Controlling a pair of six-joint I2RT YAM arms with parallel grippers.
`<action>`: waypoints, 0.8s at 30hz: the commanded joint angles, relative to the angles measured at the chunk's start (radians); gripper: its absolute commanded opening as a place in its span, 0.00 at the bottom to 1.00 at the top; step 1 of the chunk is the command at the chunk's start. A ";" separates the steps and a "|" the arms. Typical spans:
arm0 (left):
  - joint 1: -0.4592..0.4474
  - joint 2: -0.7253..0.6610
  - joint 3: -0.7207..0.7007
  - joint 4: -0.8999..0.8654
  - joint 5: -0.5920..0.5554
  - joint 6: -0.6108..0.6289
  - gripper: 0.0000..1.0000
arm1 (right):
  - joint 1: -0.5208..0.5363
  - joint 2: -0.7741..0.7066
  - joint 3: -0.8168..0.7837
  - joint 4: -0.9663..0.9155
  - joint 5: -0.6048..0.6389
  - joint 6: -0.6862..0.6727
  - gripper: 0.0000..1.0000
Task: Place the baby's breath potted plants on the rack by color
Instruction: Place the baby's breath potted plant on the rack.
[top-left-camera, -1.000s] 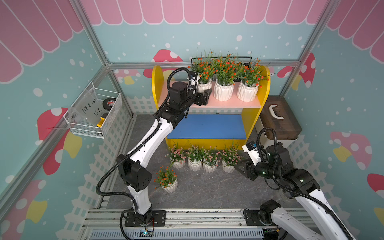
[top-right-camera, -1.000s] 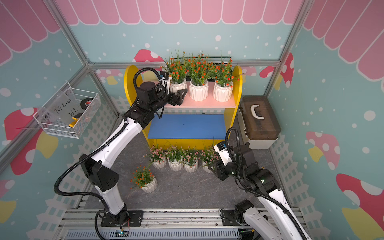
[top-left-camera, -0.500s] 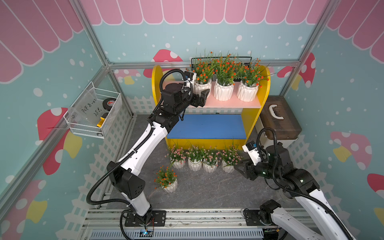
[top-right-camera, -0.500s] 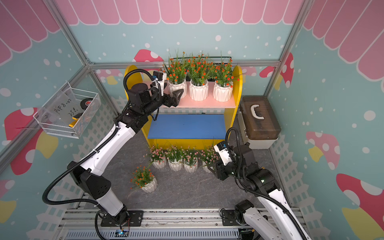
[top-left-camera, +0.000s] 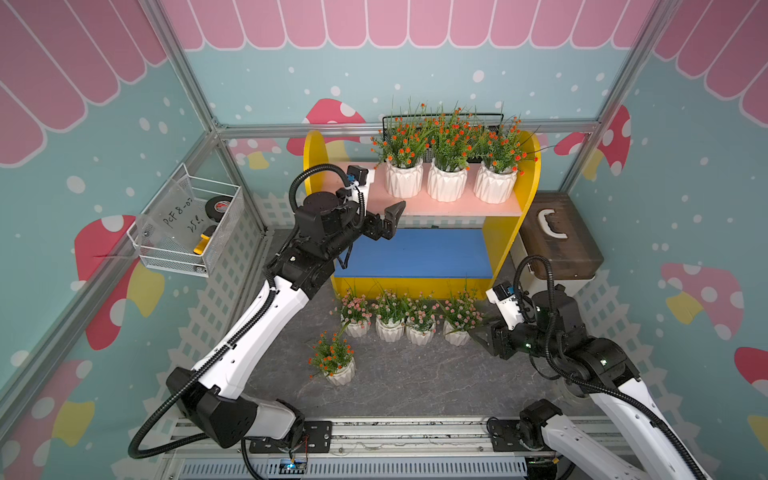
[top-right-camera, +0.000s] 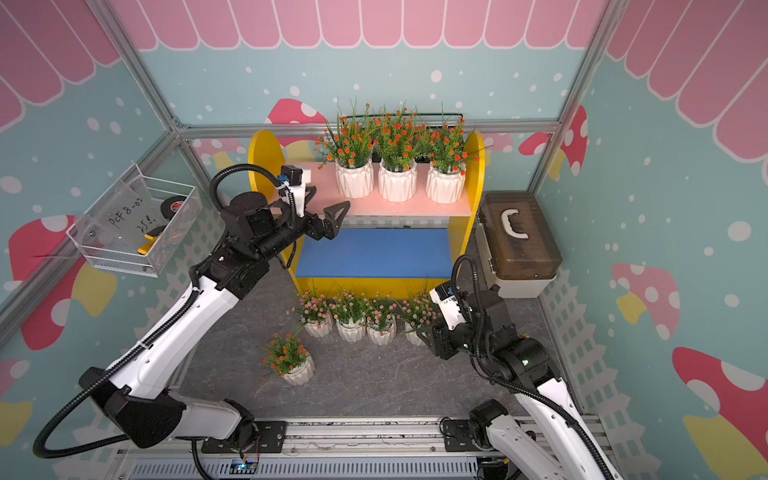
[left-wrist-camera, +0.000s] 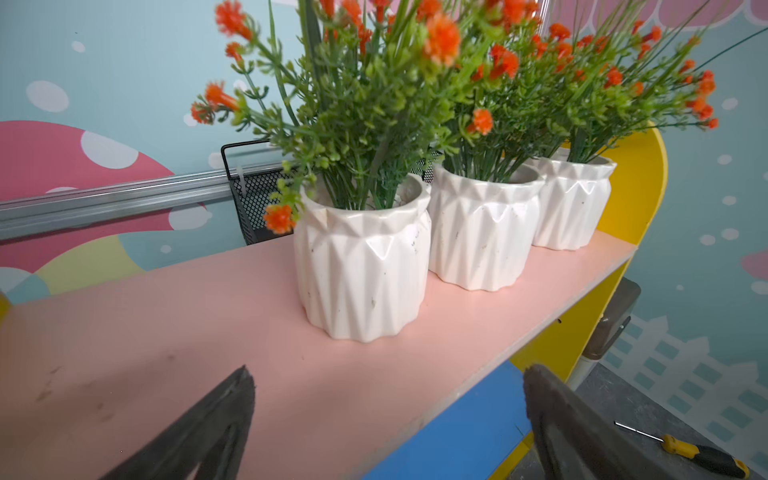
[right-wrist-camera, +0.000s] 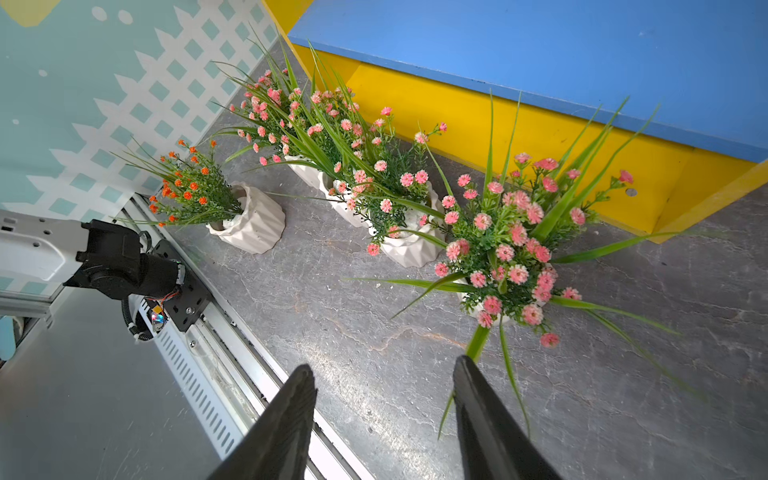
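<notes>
- Three orange plants (top-left-camera: 447, 183) stand in a row on the pink shelf (top-left-camera: 411, 206) of the rack (top-left-camera: 530, 178). That part is done.
- One orange plant (top-left-camera: 336, 363) sits on the floor (top-left-camera: 415, 382), apart from the rest. It needs to go up too.
- Four pink plants (top-left-camera: 405, 318) wait in a row on the floor, just in front of the rack. The blue shelf (top-left-camera: 415, 251) has nothing on it, so I think they go there.
- So less than half is done.
- The left gripper (top-left-camera: 388, 219) is wide open and holds nothing. It is by the front edge of the pink shelf, apart from the pots.
- The right gripper (right-wrist-camera: 384, 368) has its fingers apart and is empty. It is near the end pink plant (right-wrist-camera: 507, 249).
- Only the left wrist view shows a screwdriver (left-wrist-camera: 702, 453) on the floor past the rack.
- Only the top views show all eight plants at once.
</notes>
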 joint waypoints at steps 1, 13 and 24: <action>-0.053 -0.086 -0.090 -0.022 -0.073 0.016 0.99 | -0.002 0.004 -0.024 0.040 -0.002 0.014 0.53; -0.291 -0.399 -0.456 -0.092 -0.401 0.025 0.99 | 0.069 0.041 -0.104 0.156 -0.046 0.122 0.45; -0.322 -0.551 -0.596 -0.212 -0.479 -0.066 0.99 | 0.415 0.155 -0.175 0.413 0.214 0.296 0.43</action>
